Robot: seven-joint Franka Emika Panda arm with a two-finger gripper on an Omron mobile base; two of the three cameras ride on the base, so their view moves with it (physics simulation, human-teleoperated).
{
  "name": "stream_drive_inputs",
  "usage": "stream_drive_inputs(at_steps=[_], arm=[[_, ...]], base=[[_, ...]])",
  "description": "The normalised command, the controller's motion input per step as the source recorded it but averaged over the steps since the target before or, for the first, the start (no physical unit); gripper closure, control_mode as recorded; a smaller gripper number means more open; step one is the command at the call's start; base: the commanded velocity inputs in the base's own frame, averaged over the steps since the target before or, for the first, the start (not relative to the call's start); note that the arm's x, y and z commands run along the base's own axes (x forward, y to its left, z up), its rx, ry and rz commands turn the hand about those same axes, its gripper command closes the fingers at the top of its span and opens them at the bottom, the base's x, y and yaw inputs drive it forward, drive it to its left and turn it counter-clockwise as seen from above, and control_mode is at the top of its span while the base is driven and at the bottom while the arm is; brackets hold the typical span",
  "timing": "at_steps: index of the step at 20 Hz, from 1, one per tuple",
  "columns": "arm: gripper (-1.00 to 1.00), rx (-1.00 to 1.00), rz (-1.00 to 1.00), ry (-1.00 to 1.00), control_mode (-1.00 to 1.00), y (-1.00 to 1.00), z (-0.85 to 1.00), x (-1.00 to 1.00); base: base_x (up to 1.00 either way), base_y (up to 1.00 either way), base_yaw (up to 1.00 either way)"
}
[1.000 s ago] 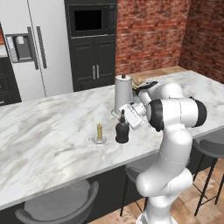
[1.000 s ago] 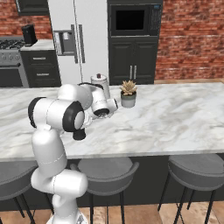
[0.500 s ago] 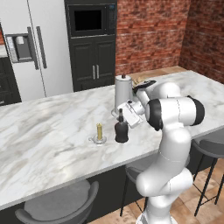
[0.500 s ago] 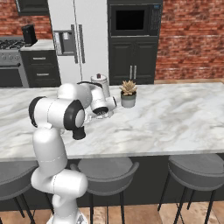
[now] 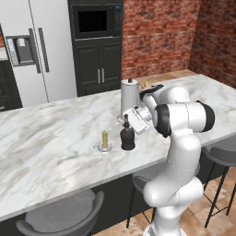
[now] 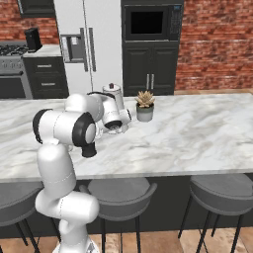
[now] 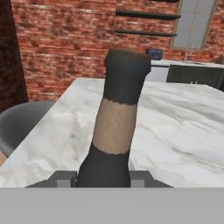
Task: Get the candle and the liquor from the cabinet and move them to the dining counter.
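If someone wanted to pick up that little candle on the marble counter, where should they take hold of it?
Probably by the pale candle shaft, coming straight down from above. It stands upright on a low round saucer too flat to pinch easily. The black liquor bottle stands close on one side with the tool at its neck, so sideways approaches from there look crowded.

White glossy arm — dark joint bands, rounded segs.

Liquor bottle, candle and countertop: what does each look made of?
The liquor bottle: opaque black, matte, possibly glass or ceramic; the hand view shows a tan band on its neck. The candle: pale yellow, wax-like, on a whitish saucer. The dining counter: polished white marble, grey veins.
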Motion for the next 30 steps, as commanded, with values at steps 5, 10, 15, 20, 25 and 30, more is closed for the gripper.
stream_drive_inputs(at_steps=[5, 10, 15, 20, 25, 30], arm=[[-1.0, 0.0, 0.0, -0.01, -1.0, -0.09, -0.18, 0.0], [-1.0, 0.0, 0.0, -0.06, -1.0, -0.15, 0.0, -0.07], [-1.0, 0.0, 0.0, -0.07, -1.0, -0.11, 0.0, -0.09], [-1.0, 0.0, 0.0, -0.04, -1.0, -0.07, 0.0, -0.03], [-1.0, 0.0, 0.0, -0.01, -1.0, -0.14, 0.06, -0.01], [-1.0, 0.0, 0.0, 0.0, -1.0, -0.13, 0.07, -0.08]], base=[[0.0, 0.0, 0.0], [0.0, 0.0, 0.0], [0.0, 0.0, 0.0], [0.0, 0.0, 0.0], [0.0, 0.0, 0.0], [0.0, 0.0, 0.0]])
